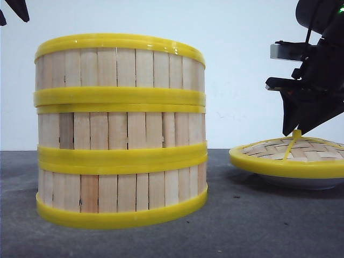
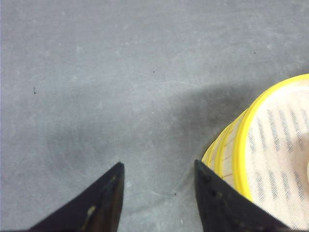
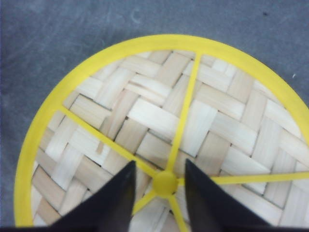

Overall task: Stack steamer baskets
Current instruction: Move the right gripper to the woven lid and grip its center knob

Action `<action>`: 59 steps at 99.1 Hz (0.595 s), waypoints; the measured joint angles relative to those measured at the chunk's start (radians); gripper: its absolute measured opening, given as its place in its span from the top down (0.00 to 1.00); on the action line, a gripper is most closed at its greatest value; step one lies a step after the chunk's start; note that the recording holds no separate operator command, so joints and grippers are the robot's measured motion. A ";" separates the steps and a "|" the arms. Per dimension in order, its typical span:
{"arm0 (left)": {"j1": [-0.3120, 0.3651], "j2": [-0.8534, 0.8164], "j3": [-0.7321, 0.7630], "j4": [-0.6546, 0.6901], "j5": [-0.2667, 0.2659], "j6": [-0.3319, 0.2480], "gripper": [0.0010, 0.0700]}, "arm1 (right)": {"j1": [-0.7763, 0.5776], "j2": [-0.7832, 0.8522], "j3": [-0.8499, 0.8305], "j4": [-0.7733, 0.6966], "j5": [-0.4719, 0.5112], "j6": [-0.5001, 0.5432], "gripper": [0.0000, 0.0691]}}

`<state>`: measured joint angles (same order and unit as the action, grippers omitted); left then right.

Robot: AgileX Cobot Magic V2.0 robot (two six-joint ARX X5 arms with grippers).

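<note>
R gripper (image 3: 159,186) open, straddling lid (image 3: 164,130) knob; L gripper (image 2: 158,193) open beside steamer baskets (image 1: 120,129), all stacked.

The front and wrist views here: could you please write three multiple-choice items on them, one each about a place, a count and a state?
1. Where is the domed woven lid with yellow rim?
A. on the stack
B. on the white shallow plate
C. on the bare table

2. How many slatted wooden steamer baskets with yellow rims are stacked?
A. one
B. two
C. three

3. How is the right gripper?
A. open astride the lid's yellow knob
B. shut on the rim
C. carrying a basket

Answers:
1 B, the plate shows beneath its rim.
2 C, three slat tiers.
3 A, its fingers flank the knob with gaps.
</note>
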<state>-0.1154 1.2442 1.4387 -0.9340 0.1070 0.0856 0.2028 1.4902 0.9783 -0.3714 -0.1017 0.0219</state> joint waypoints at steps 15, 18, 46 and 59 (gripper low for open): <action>0.000 0.000 0.000 0.001 0.000 0.000 0.62 | 0.000 0.000 0.000 -0.001 0.000 0.000 0.87; 0.000 0.000 0.000 0.002 0.000 0.000 0.62 | 0.000 0.000 0.000 -0.002 0.000 0.000 0.87; 0.000 0.000 0.000 0.002 0.000 0.000 0.62 | 0.000 0.000 0.000 0.009 -0.001 0.000 0.92; 0.000 0.000 0.000 0.002 0.000 0.000 0.62 | 0.000 -0.001 0.002 0.009 -0.004 0.000 0.92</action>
<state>-0.1154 1.2442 1.4387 -0.9318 0.1074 0.0853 0.2028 1.4891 0.9806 -0.3622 -0.1055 0.0219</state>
